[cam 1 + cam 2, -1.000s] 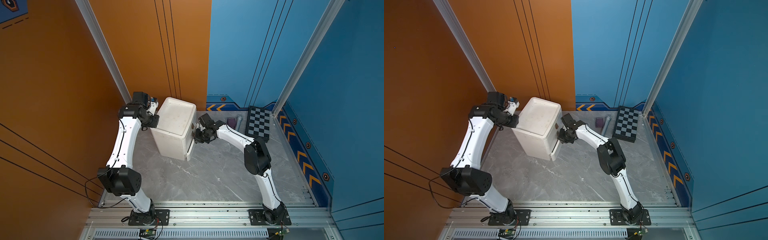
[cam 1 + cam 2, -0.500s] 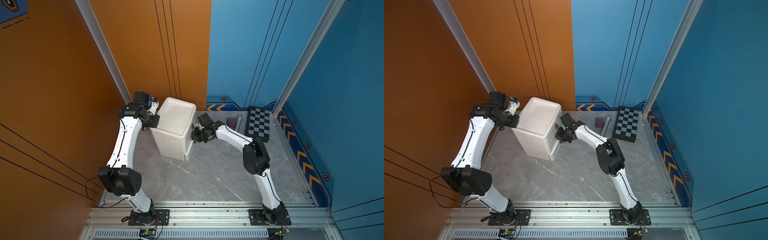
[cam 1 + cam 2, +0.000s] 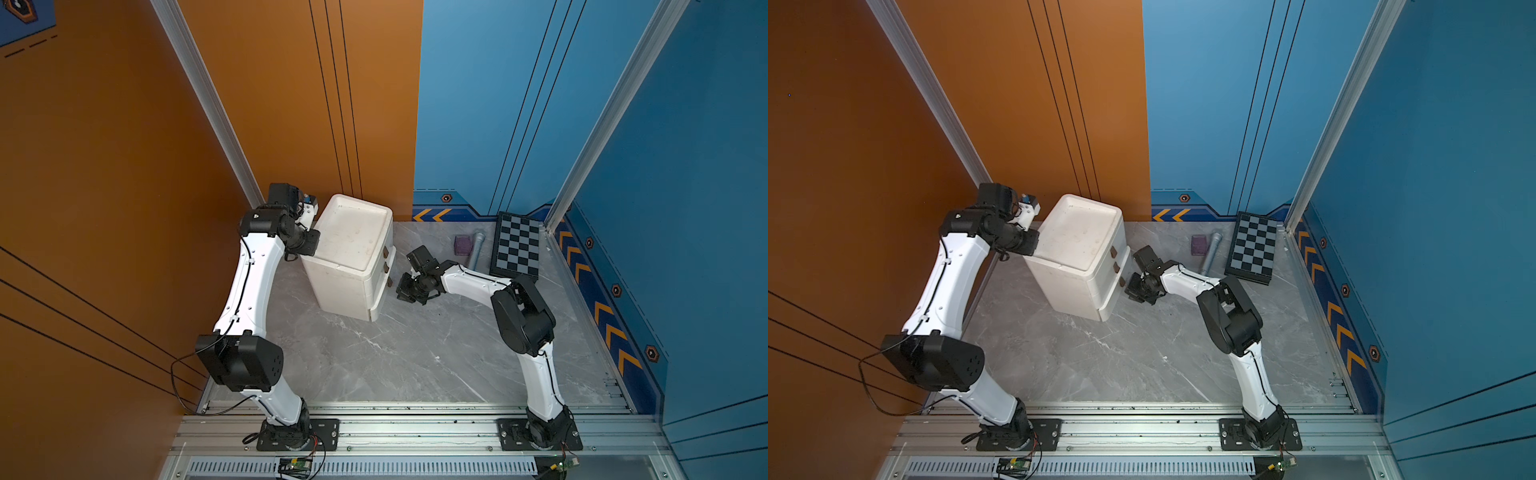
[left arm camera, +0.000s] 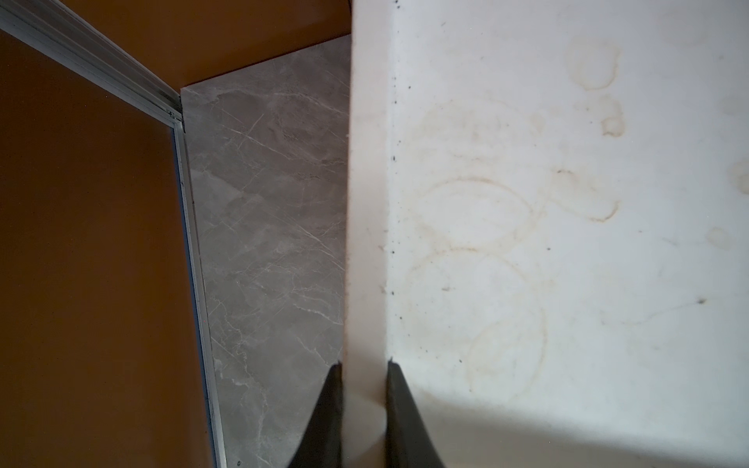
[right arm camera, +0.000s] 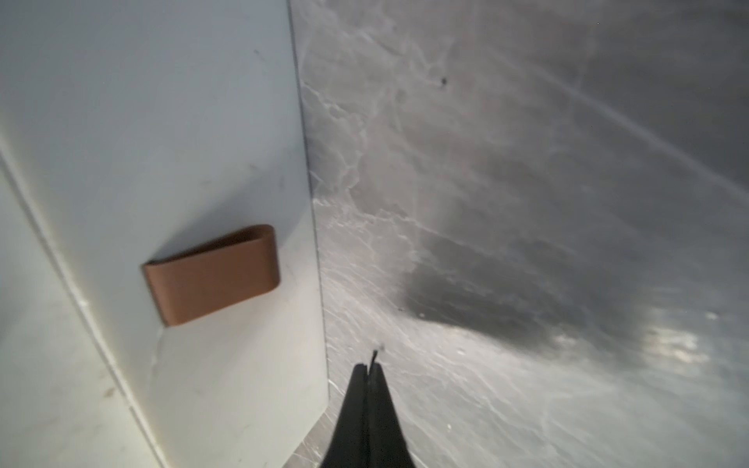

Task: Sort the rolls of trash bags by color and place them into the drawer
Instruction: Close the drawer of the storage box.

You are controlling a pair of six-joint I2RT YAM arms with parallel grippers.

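Left fingers [image 4: 405, 425] pinch the drawer [image 4: 367, 202] rim; right fingers [image 5: 352, 421] meet beside it.

The left gripper [image 4: 364, 366] runs off the left wrist picture's edge, only two dark finger ends showing; the white drawer unit [image 4: 567, 243] overfills that view, its front out of sight; the right wrist view crops the unit too, showing one brown pull tab [image 5: 210, 275]; the grey marble surface [image 5: 527, 202] beyond is blurred; the grey stick [image 3: 476, 249] is perhaps a tube, too small to tell
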